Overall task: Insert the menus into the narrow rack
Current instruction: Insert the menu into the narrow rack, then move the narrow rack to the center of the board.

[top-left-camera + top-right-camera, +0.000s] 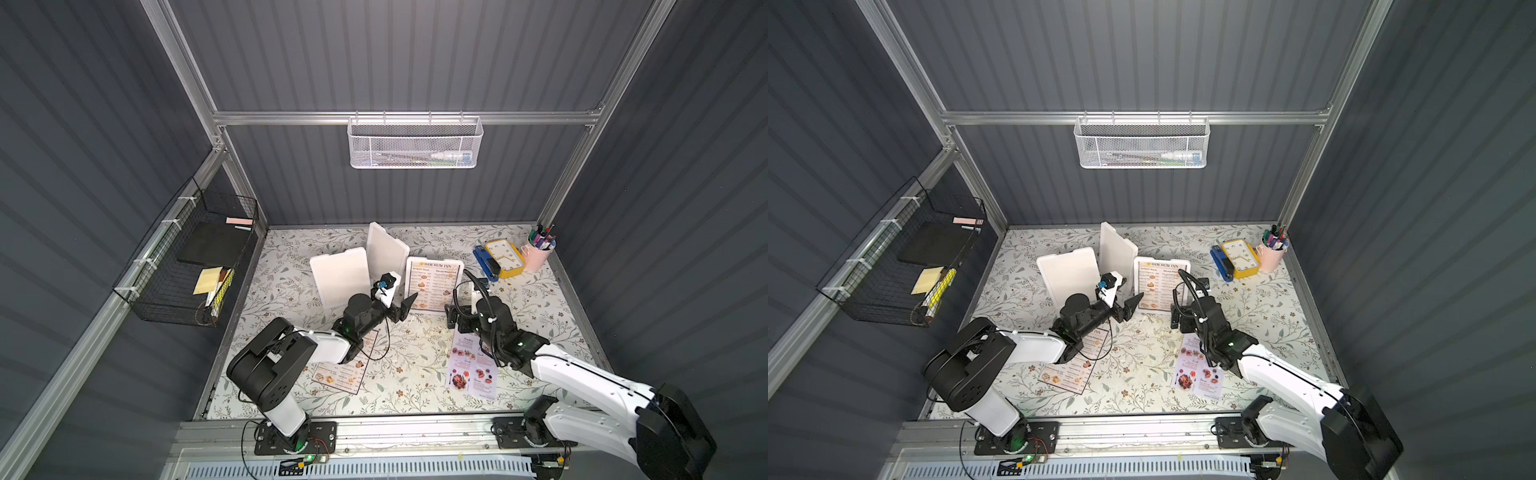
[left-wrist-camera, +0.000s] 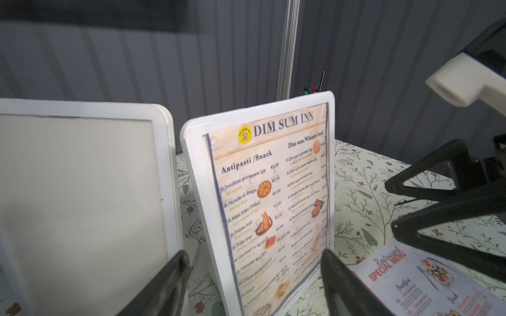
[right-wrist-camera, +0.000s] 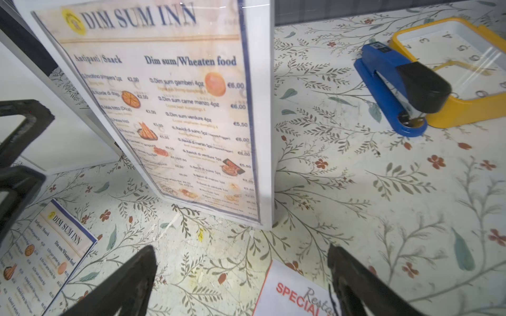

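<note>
Wide-spread black right fingers [image 3: 128,281] fill the foreground of the right wrist view, open and empty above the floral-patterned desk [image 3: 356,177]. Just beyond them, a white, dark-bordered "DIM SUM INN" menu [image 3: 175,109] sits inside an upright white flat holder [image 3: 264,136] that leans back slightly. The black left fingers [image 2: 345,284] are also apart. In the left wrist view they sit on either side of that holder's lower part, clamping nothing. A second "DIM SUM INN" sheet [image 1: 340,374] lies flat on the desk, partly under the left arm. A pale lavender menu with a red title [image 1: 471,370] lies flat towards the front right, its far end under the right arm. A blank white flat holder [image 1: 340,282] stands left of the filled one, and a second blank holder [image 1: 386,249] stands behind, between the two. In the far right corner a blue stapler [image 1: 486,259] touches a yellow-framed clock [image 1: 505,257], which is beside a pink cup of pens [image 1: 540,251].
</note>
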Robot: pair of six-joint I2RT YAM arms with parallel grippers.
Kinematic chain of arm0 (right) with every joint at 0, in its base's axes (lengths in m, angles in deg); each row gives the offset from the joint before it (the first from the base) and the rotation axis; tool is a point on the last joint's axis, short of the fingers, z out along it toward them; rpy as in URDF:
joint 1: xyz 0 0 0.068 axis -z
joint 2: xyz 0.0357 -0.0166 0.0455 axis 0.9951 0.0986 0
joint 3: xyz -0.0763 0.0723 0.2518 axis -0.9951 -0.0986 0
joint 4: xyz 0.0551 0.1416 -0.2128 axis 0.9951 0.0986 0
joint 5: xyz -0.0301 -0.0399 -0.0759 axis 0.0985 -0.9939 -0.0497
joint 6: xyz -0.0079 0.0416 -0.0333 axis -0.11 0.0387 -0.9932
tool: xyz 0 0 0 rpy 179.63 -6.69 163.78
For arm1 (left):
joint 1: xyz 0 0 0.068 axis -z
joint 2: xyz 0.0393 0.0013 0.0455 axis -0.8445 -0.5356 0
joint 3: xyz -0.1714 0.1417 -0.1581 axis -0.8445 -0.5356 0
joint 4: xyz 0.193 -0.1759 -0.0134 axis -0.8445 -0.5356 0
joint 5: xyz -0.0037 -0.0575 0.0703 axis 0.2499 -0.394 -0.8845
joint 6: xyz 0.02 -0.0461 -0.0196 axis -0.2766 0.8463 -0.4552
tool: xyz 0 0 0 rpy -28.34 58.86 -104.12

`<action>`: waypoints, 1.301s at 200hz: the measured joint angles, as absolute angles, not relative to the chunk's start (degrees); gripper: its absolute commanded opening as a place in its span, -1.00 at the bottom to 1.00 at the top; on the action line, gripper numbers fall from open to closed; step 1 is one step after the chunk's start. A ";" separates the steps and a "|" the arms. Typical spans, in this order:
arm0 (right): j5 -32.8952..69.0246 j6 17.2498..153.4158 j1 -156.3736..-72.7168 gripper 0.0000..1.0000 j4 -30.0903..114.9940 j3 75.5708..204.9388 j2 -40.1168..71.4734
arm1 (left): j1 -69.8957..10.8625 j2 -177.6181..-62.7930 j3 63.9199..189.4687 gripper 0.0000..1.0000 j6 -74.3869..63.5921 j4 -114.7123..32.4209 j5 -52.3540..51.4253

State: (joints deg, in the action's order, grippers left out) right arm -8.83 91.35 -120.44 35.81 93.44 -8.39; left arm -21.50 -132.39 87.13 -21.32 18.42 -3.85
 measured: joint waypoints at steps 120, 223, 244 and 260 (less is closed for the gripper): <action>-7.17 93.42 -115.87 0.97 24.27 95.29 7.89 | -21.50 -147.47 100.83 0.06 -20.71 12.85 -6.45; -3.58 94.60 -108.20 0.84 22.89 103.64 20.24 | -21.50 -159.80 118.10 0.01 -20.71 5.61 -5.36; -2.95 94.76 -107.24 0.81 23.13 107.45 23.59 | -21.50 -161.57 120.99 0.03 -20.71 3.47 -5.38; -2.88 94.76 -106.47 0.80 23.39 109.72 25.62 | -21.50 -162.29 122.43 0.07 -20.71 1.92 -5.32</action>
State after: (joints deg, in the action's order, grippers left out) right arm -2.88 94.76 -106.47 23.39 109.72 25.62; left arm -21.50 -162.29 122.43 -20.71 1.92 -5.32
